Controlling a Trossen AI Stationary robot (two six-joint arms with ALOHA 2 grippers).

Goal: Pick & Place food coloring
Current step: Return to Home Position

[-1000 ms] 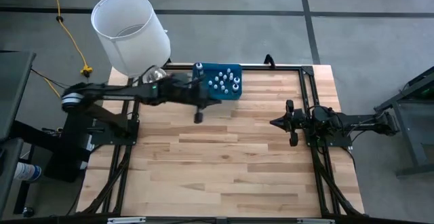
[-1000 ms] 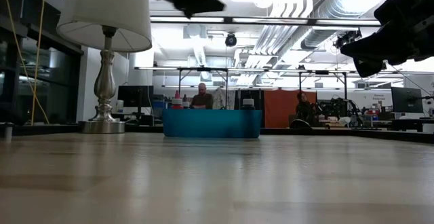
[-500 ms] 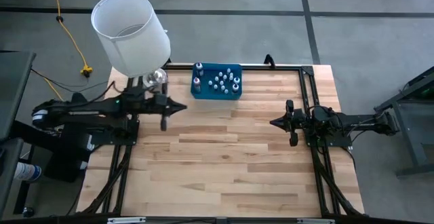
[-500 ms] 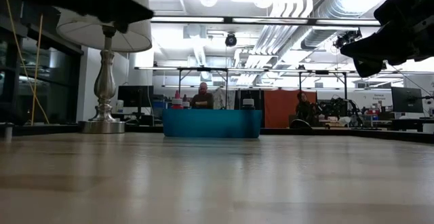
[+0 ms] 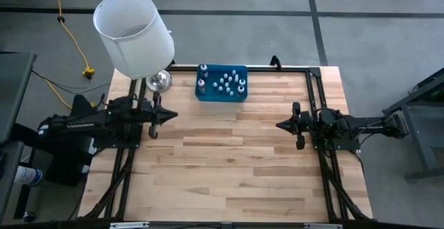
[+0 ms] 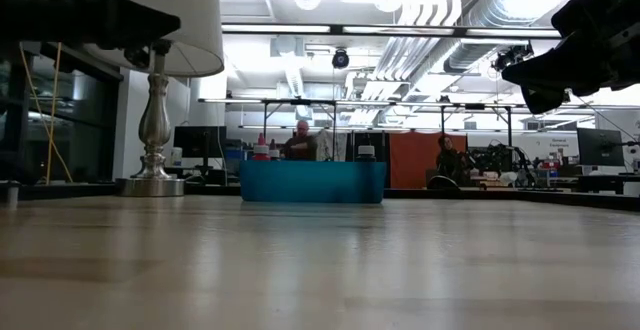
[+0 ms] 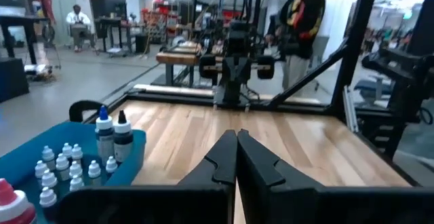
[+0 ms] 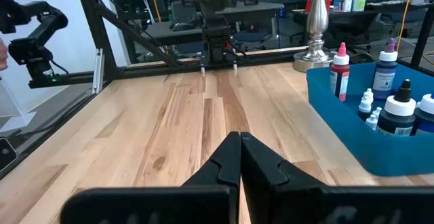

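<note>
- We see a pale wooden table [image 5: 229,166] in a workshop, with a white-shaded lamp [image 5: 133,35] at its far left corner.
- The food coloring bottles [image 5: 229,83] stand inside a blue bin [image 5: 208,96] at the far edge.
- The left gripper [image 5: 173,114] hovers over the table's left side, fingertips pressed together.
- The right gripper [image 5: 279,125] hovers over the right side, likewise clenched.

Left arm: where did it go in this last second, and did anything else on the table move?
The left claw drew back from over the blue bin to its own side of the table, shut and empty. The food coloring bottles in the bin, the lamp and the right claw stayed put.
</note>
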